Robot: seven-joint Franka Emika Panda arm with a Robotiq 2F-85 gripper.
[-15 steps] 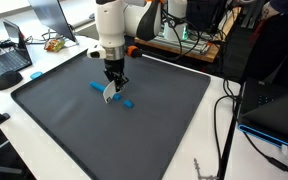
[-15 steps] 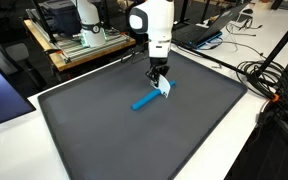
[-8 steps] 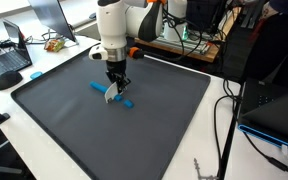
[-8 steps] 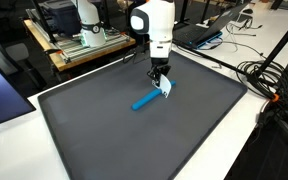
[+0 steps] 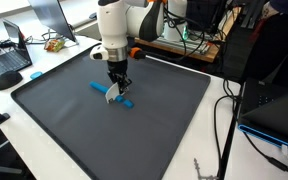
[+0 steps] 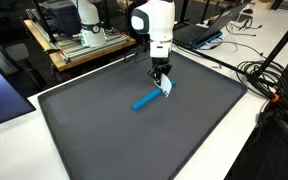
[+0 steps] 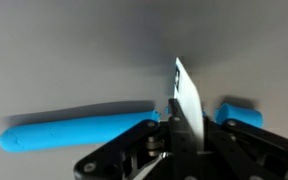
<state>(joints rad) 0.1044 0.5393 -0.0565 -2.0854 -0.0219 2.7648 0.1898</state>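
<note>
My pincer (image 7: 176, 132) is clamped tight on a thin white slip (image 7: 187, 92), which stands up out of the jaws. The pick-up is done, I judge, and the slip is not yet let go. Just behind it the blue stick (image 7: 79, 130) lies flat. In the wrist view it runs from 9 o'clock to 3 o'clock, and the slip crosses it near the 3 o'clock end. I cannot tell whether the slip's edge touches the stick or hangs just over it. In both exterior views I hang low over the stick, near the middle of the mat.

The mat (image 5: 164, 120) is dark grey and smooth and covers most of a white counter (image 5: 209, 150). Only the stick and a short blue piece lie on it. The room looks like a lab or office. In an exterior view a laptop (image 5: 6, 65) sits off the mat at 10 o'clock. In an exterior view cables (image 6: 259, 75) trail over the counter at 3 o'clock.
</note>
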